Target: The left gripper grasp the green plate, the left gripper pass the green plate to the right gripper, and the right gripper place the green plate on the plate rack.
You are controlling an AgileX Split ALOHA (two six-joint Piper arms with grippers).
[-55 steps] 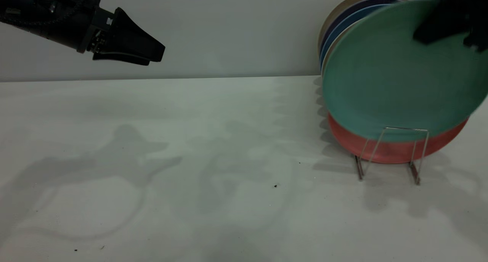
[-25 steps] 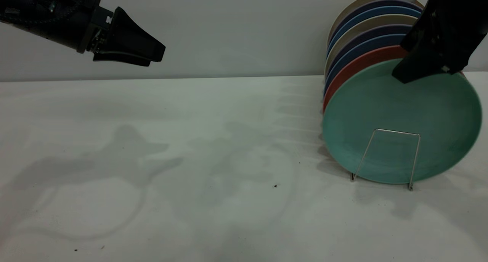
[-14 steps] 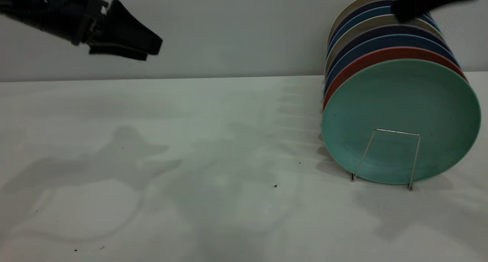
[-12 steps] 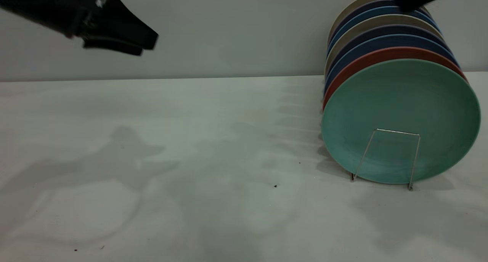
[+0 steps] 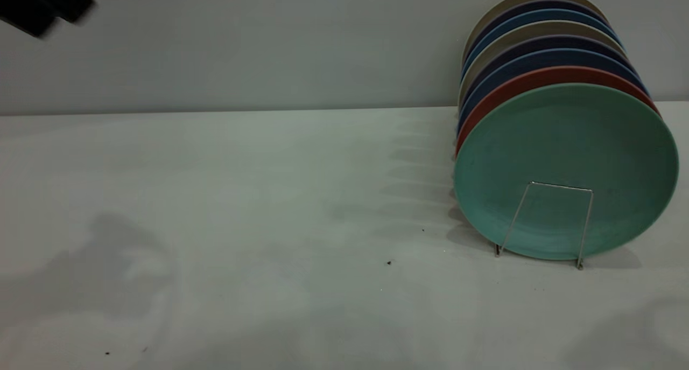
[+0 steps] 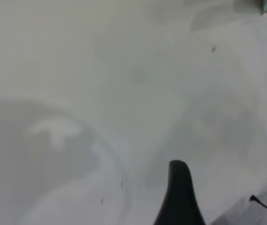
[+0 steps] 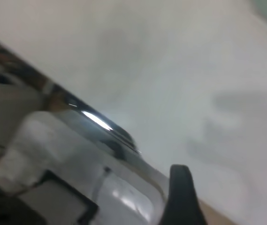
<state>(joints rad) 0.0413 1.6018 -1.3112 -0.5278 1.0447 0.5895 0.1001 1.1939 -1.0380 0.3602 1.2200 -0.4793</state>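
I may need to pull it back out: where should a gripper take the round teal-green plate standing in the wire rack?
Grip the teal-green plate by its exposed top rim, coming from above: it stands on edge, the wire rack crosses its lower part, and a red plate sits behind.

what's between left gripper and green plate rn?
Exterior view: bare table only. Left gripper sits at the top-left corner; green plate stands in the rack.

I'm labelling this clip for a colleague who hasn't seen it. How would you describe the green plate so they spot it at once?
Look to the right end of the white table, where a row of plates stands on edge in a thin wire plate rack. The green plate is the frontmost, with a wire loop across its lower face. It is the only teal-green one; the plate behind is red.
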